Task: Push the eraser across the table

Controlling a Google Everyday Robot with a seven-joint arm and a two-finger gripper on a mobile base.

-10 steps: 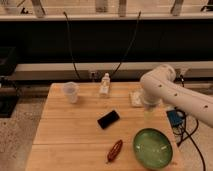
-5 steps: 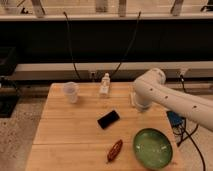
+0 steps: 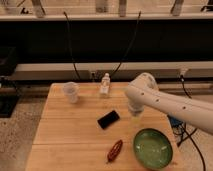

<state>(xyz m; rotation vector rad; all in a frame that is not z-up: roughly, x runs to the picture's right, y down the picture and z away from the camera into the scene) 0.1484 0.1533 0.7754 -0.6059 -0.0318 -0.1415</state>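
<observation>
- The table [image 3: 65, 132] is a light plank top in front of a dark wall, with cables hanging down behind it.
- The eraser [image 3: 108, 119] lies flat near the middle of the table, turned at a slant, with nothing touching it.
- The gripper [image 3: 135, 108] hangs just right of the eraser and a little behind it, under the white arm [image 3: 170, 102]. It looks clear of the eraser. You cannot tell from here whether it is open or closed.
- To push well, bring the gripper down low to the wood before you move sideways. If it comes in high, it will likely pass over so flat a block.
- Meet the eraser's right end squarely, near its middle. Because it lies at a slant, an off-centre touch would probably spin it rather than slide it.
- Left of the eraser is bare wood, which looks like your clearest lane.
- In front of the eraser lies a red oblong [image 3: 115, 150], and front-right of it sits the bowl [image 3: 152, 148]. Keep the push from drifting that way.
- Behind the eraser stand the bottle [image 3: 105, 85] and, further left, the cup [image 3: 71, 92], both well apart from it.
</observation>
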